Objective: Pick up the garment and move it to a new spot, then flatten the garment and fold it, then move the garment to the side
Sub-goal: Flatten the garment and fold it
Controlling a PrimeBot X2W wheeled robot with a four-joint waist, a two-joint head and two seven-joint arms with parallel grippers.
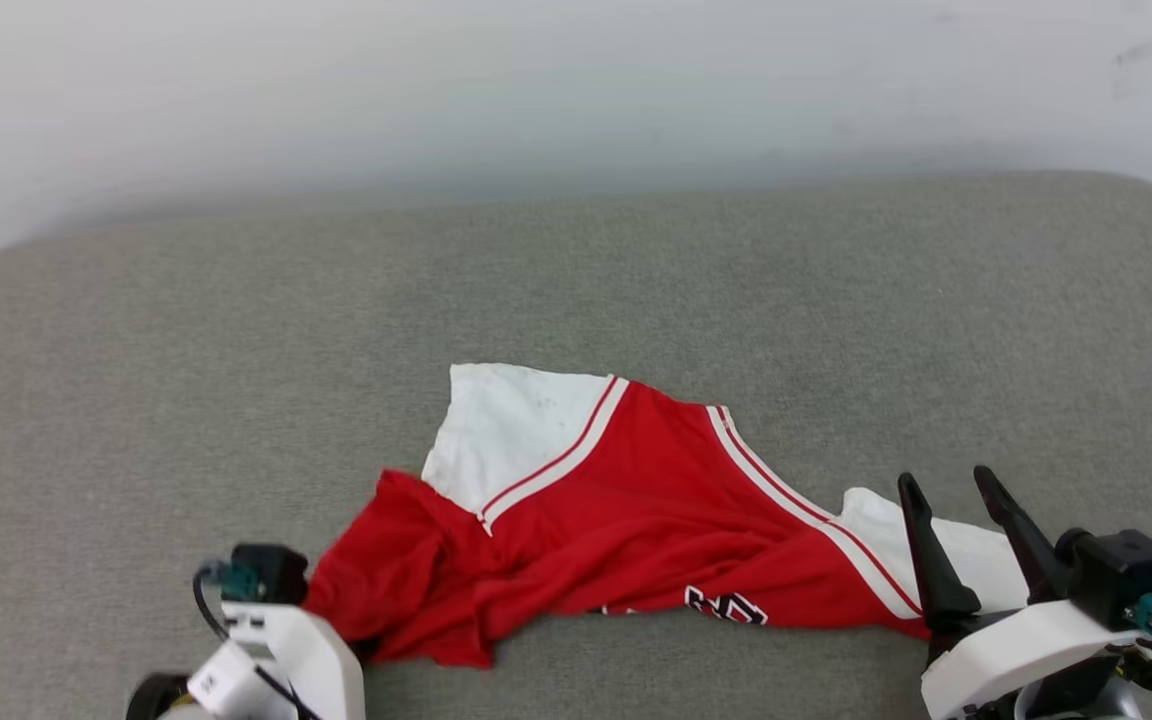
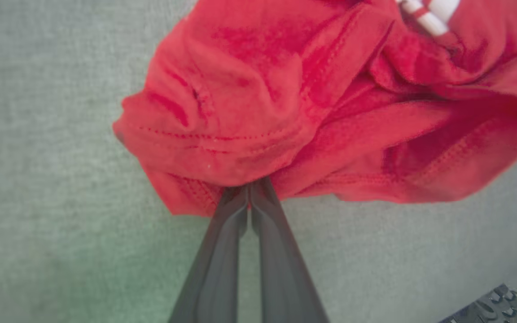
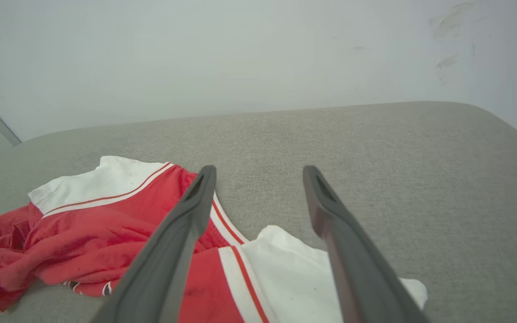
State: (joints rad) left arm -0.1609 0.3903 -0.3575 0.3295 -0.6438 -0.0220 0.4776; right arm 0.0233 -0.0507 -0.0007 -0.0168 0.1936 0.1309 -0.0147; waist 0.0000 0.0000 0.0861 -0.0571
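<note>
Left pincer [image 2: 250, 192] grips the red hem [image 2: 195, 195] of the garment [image 1: 636, 490], apparently for flattening; right pincer [image 1: 944, 478] hovers wide over its white sleeve [image 3: 294, 273].

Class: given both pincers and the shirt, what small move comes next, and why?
Probably draw the red edge out flat with the left pincer, then open it to let go. The left pincer is shut on the red edge of the shirt, so a short pull would help flatten it.

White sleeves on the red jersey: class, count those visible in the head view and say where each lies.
2. One sleeve lies at the far edge of the jersey, left of its middle; the other sleeve lies at its right end, by the right pincer. None seems hidden.
</note>
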